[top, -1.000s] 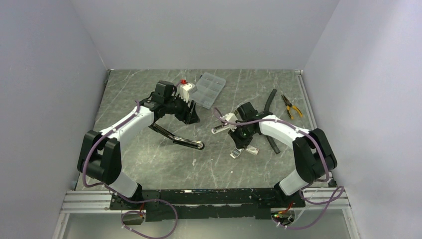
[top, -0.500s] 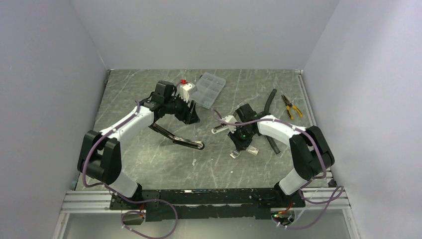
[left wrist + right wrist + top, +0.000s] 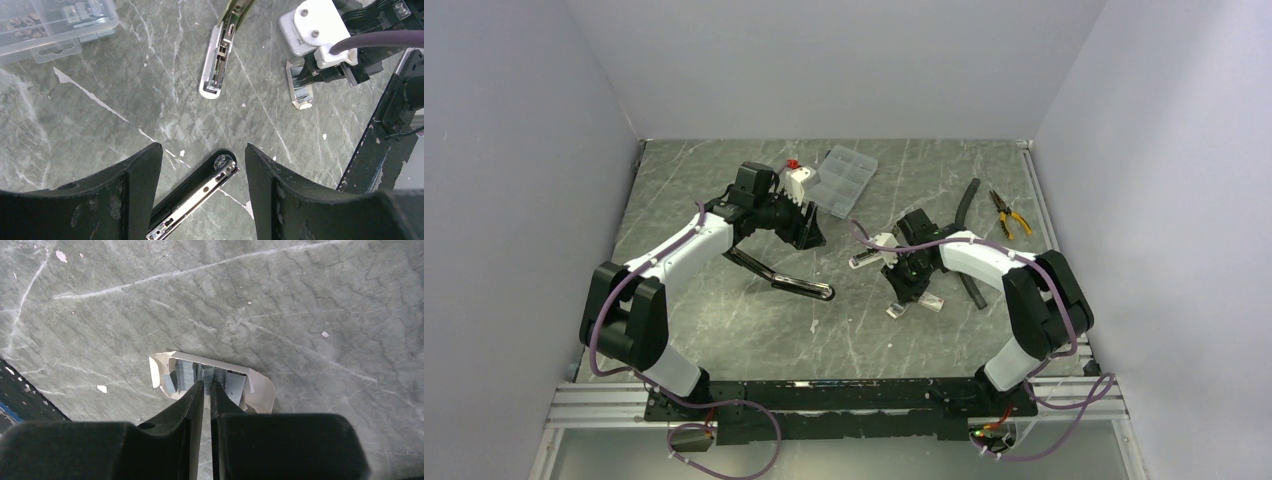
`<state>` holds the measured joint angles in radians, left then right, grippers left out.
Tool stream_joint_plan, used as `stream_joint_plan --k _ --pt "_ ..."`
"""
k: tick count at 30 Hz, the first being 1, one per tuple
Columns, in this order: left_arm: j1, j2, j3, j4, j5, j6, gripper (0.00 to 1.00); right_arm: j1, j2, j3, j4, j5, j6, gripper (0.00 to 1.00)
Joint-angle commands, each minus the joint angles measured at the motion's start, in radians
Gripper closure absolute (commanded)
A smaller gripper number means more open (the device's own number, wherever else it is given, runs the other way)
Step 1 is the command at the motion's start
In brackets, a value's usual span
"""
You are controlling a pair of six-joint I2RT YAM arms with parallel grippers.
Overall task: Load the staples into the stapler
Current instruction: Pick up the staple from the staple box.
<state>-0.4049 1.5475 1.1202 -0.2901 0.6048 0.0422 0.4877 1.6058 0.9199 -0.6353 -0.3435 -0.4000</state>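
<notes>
Cardboard, white and shallow, makes up the tray (image 3: 261, 390) that sits nearest the arm bases, at about four o'clock on the table (image 3: 724, 330) in the overhead view. The staples (image 3: 184, 374) lie inside it as short silvery strips, some of them askew. The right gripper (image 3: 206, 384) points down into the tray. Its jaws stand almost together, with only a slit between them, and pinch one strip at its upper edge. How firm that pinch is cannot be told. Just beside the tray, at its three o'clock, lies another small white piece (image 3: 933, 303), probably the box's sleeve.

The strips look featherlight and stiff along their length, but brittle. A glued row would likely snap if bent or squeezed at one end, and the smooth metal may slip. The safest hold seems to be across the flat sides near the middle, with light pressure and the strip kept level.

At nine o'clock from the tray, well apart from it, the black stapler (image 3: 192, 200) lies open with its chrome channel facing up. The left gripper (image 3: 201, 152) hovers over the channel's tip, jaws spread wide and holding nothing. Between stapler and tray rests a pale stapler-like bar (image 3: 216, 65).

Farther back, a clear compartment case (image 3: 844, 178) sits at twelve o'clock. A black tube (image 3: 969, 200) and pliers (image 3: 1009, 213) lie towards two.
</notes>
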Motion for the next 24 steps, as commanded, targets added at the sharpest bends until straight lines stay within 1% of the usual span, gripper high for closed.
stream_joint_plan --k 1,13,24 --pt "0.004 -0.022 0.013 0.019 0.011 0.024 0.33 0.002 0.007 -0.002 0.020 -0.021 -0.002 0.87" --pt "0.003 -0.024 0.012 0.017 0.010 0.028 0.33 -0.004 -0.002 0.016 0.005 -0.032 -0.005 1.00" --pt "0.002 -0.020 0.023 0.008 0.006 0.044 0.33 -0.020 -0.018 0.040 -0.042 -0.110 -0.027 1.00"
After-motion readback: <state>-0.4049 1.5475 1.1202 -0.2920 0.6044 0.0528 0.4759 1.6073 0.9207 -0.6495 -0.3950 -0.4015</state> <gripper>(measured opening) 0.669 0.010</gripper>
